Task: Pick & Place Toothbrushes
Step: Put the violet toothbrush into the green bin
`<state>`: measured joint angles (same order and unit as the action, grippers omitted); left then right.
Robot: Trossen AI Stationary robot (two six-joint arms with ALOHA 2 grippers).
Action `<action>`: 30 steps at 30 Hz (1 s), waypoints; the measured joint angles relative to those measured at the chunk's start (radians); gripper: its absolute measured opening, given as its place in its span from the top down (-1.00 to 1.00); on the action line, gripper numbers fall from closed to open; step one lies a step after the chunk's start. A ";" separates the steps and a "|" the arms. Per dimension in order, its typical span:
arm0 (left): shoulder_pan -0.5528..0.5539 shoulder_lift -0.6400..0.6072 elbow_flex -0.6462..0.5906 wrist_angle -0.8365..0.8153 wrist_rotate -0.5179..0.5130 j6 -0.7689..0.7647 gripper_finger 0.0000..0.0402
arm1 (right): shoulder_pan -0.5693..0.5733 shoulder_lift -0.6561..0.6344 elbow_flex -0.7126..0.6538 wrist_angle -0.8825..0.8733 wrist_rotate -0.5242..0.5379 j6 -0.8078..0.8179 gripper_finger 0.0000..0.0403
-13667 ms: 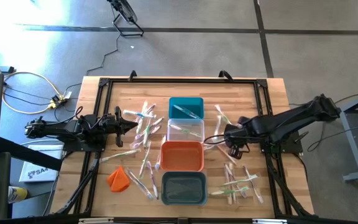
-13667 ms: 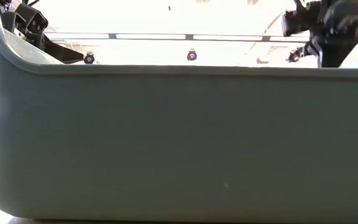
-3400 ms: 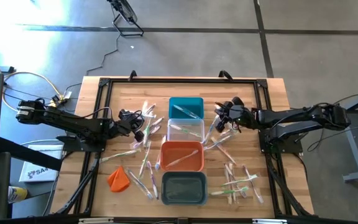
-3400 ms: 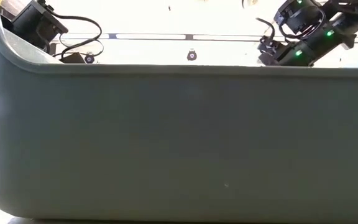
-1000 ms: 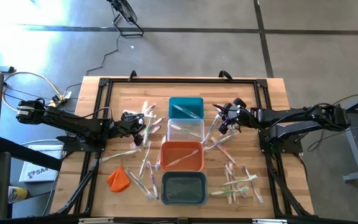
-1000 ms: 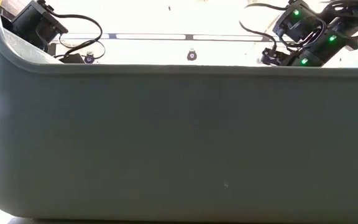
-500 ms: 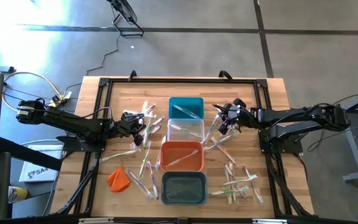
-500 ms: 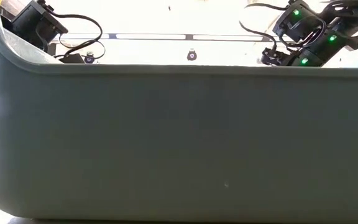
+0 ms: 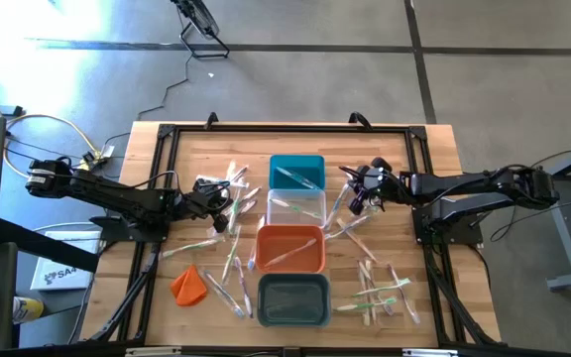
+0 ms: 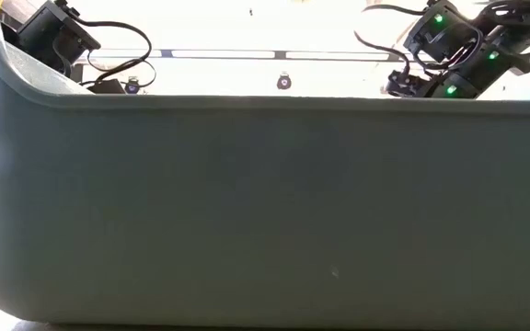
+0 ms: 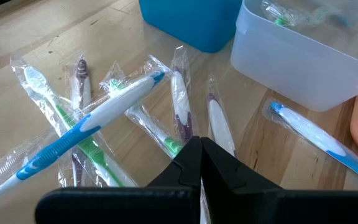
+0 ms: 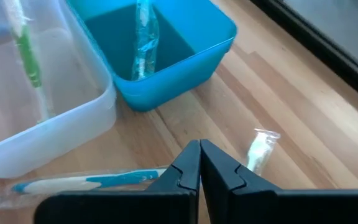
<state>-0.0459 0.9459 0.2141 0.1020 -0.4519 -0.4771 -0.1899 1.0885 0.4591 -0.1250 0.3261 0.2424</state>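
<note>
Wrapped toothbrushes (image 11: pixel 92 121) beneath shut left tool (image 11: pixel 199 144), nothing gripped

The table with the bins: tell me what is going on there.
Two robot arms are sorting wrapped toothbrushes into a row of bins. The left gripper is shut, low over the scattered pile left of the clear bin. The right gripper is shut too, beside the teal bin. Neither visibly holds a brush. The orange bin has one inside.
</note>
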 joint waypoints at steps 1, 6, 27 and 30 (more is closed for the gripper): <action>0.000 0.000 0.000 0.000 0.000 0.000 1.00 | 0.000 0.000 0.000 0.001 -0.011 0.000 0.98; 0.000 0.000 0.000 0.000 0.000 0.000 1.00 | 0.000 0.000 0.010 -0.006 -0.031 0.000 0.98; 0.000 0.000 0.000 0.000 -0.003 0.000 1.00 | 0.064 0.012 0.302 -0.731 -0.266 0.131 0.99; 0.000 0.000 0.000 0.000 -0.003 0.000 1.00 | 0.063 0.018 0.302 -0.809 -0.259 0.152 0.99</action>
<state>-0.0459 0.9460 0.2138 0.1020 -0.4545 -0.4770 -0.1267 1.1061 0.7609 -0.9341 0.0672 0.3940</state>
